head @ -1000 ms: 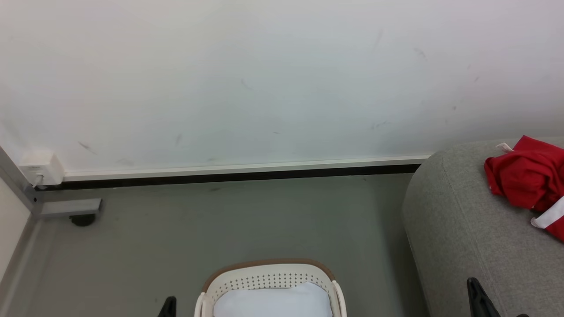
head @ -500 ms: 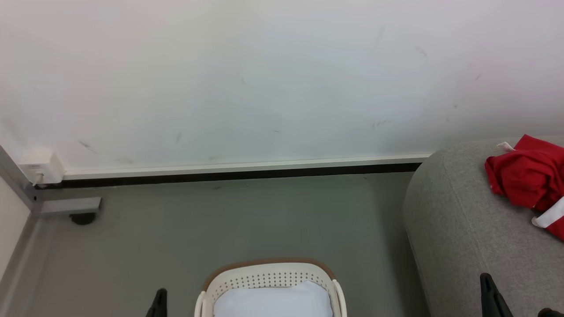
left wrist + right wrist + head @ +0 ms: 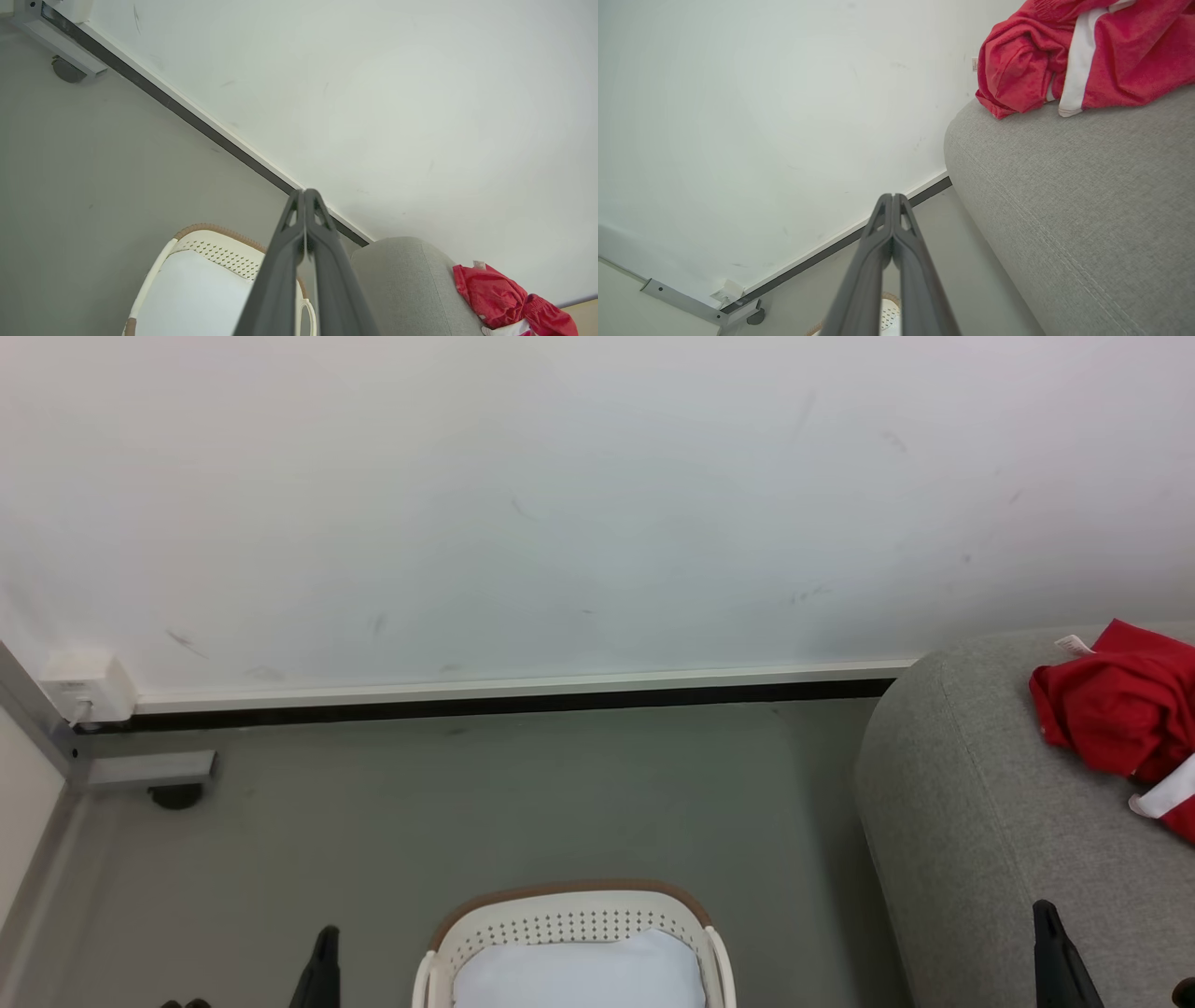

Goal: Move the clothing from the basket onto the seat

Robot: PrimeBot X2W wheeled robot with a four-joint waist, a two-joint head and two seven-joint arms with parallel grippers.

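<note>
- Grey floor (image 3: 523,803) meets white wall (image 3: 560,504).
- Clothing (image 3: 1111,709) lies on the seat (image 3: 980,821) (basket (image 3: 569,893) nearby).
- We see left tool (image 3: 304,192) and right tool (image 3: 893,196) pinched together, empty.

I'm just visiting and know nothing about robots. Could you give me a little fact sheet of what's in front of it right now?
Clothing: bright red garments with white trim, bunched on the sofa
Seat: light-grey fabric sofa, at the right
Basket: cream perforated plastic laundry basket, on the floor, white cloth inside
Left fingers: shut, holding nothing
Right fingers: shut, holding nothing
Backdrop: white wall, grey floor
</note>
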